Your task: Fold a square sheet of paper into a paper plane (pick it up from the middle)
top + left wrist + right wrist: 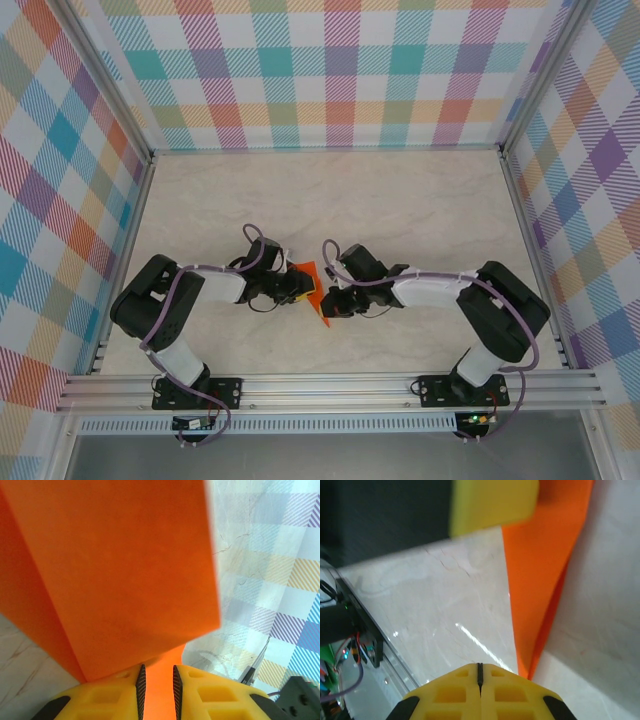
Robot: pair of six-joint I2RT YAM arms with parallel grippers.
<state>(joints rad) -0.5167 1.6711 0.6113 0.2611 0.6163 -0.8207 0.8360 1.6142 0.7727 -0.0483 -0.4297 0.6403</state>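
The orange paper is folded into a narrow pointed wedge and sits between the two gripper tips near the table's front middle. My left gripper is part open around it. In the left wrist view the folded paper runs up from between the black pads of that gripper and fans out wide in front. My right gripper is shut with nothing in it. In the right wrist view its fingertips sit just left of the paper's pointed end, which tapers toward them.
The pale marble table is walled by plaid panels on three sides. An aluminium rail runs along the front edge by the arm bases. The left gripper's yellow finger hangs close above in the right wrist view.
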